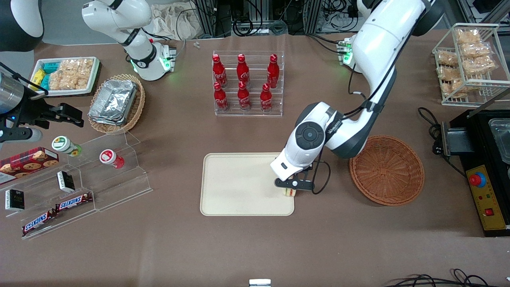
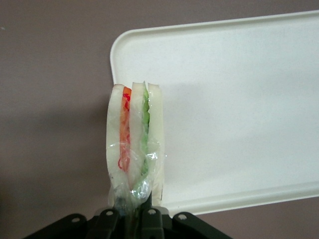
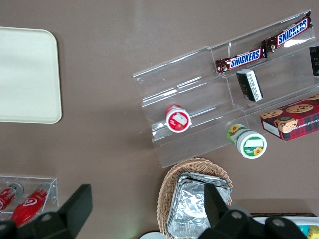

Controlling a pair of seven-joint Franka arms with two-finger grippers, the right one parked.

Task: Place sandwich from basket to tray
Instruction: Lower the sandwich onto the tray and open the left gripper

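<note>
Left wrist view: gripper [image 2: 133, 215] clamped on the sandwich [image 2: 133, 149].
Wrapped in clear film, its pale bread showed red-orange and green layers, held above the tray's [image 2: 239, 99] corner nearest the basket [image 1: 387, 169].

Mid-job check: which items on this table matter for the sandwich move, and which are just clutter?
Matter:
- sandwich, gripped in the left arm's hand at the tray's edge nearest the basket
- tray
- basket, nothing visible in it

Clutter:
- cola bottles in their clear rack
- foil containers
- Snickers bars
- cookie box
</note>
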